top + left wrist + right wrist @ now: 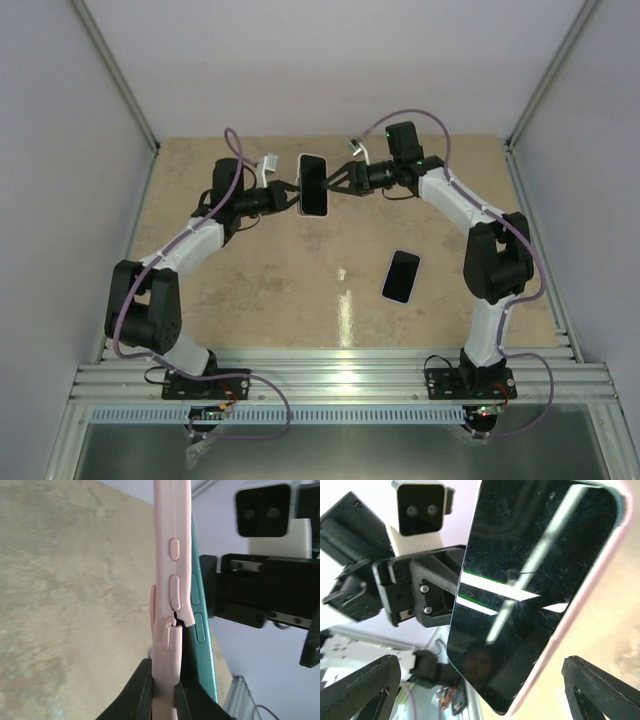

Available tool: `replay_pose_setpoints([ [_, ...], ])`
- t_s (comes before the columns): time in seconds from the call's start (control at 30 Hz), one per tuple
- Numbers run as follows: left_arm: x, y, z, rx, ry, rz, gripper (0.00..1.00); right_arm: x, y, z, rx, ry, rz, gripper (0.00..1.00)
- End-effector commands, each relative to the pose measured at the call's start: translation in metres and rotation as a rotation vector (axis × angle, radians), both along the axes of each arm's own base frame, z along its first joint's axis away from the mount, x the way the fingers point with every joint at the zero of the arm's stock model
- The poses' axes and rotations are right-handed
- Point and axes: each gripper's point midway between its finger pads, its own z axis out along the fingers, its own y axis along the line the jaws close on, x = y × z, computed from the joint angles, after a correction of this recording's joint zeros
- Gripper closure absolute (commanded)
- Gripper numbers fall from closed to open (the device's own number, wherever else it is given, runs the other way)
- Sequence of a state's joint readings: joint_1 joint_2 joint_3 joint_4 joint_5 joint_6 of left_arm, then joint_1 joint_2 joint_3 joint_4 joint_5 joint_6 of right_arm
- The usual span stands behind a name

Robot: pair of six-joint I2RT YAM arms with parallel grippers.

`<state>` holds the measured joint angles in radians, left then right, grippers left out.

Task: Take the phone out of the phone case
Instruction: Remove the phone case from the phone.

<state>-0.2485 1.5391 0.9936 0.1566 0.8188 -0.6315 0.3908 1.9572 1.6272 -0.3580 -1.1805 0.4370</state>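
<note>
The left gripper (292,190) is pinching the pink phone case (313,185) by its left edge and holds it upright in the air over the far middle of the table (250,290). The left wrist view shows its dark fingers (142,692) pressed on the case (170,605), with the teal side of the phone (197,610) just beside the pink wall, which is split near a button. The right gripper (335,183) sits just right of the phone, jaws spread wide and apart from the black screen (530,590). A dark slab (401,276) lies flat on the table, near right.
</note>
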Motion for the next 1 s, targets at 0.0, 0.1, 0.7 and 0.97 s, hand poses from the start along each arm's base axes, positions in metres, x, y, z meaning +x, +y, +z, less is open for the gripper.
replay_pose_setpoints([
  [0.0,0.02,0.012,-0.016,0.104,0.007,0.083,1.0,0.019,-0.01,-0.021,-0.147,-0.051,-0.144,0.1],
  [0.1,0.025,0.014,-0.024,0.121,0.034,0.109,1.0,0.024,-0.014,-0.033,-0.214,-0.094,-0.172,0.13],
  [0.7,0.031,0.041,-0.049,0.052,0.454,0.442,1.0,0.008,0.031,0.014,-0.527,-0.85,-0.328,0.21],
  [0.97,0.027,0.033,-0.036,-0.128,0.567,0.355,1.0,-0.012,0.058,0.011,-0.602,-1.033,-0.279,0.35],
])
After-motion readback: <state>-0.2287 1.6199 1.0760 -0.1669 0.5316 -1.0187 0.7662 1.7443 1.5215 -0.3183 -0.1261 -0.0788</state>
